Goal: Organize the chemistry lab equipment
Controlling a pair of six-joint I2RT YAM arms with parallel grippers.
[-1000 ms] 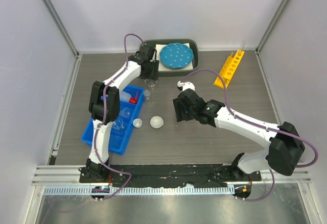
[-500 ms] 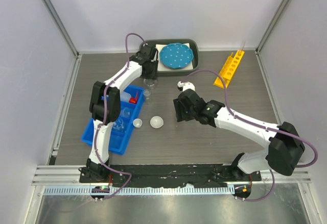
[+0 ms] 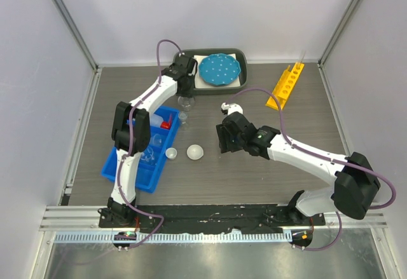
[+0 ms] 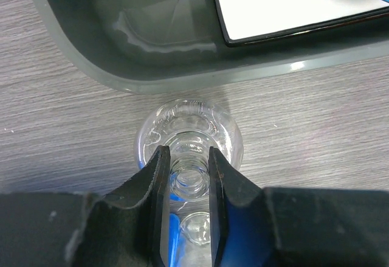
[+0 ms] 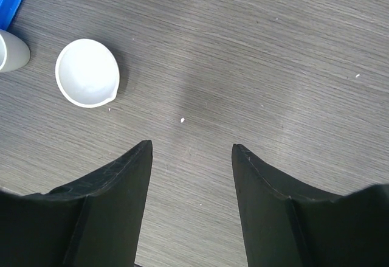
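Beside grey tray (image 4: 85, 54): small clear flask (image 4: 188, 126), round-bellied, neck pinched by left fingers (image 4: 155, 182).

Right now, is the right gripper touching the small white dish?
Apart. The right wrist view shows bare table between the open right gripper and the small white dish.

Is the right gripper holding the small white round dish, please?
No, the right gripper is open and empty; the small white round dish lies apart from it.
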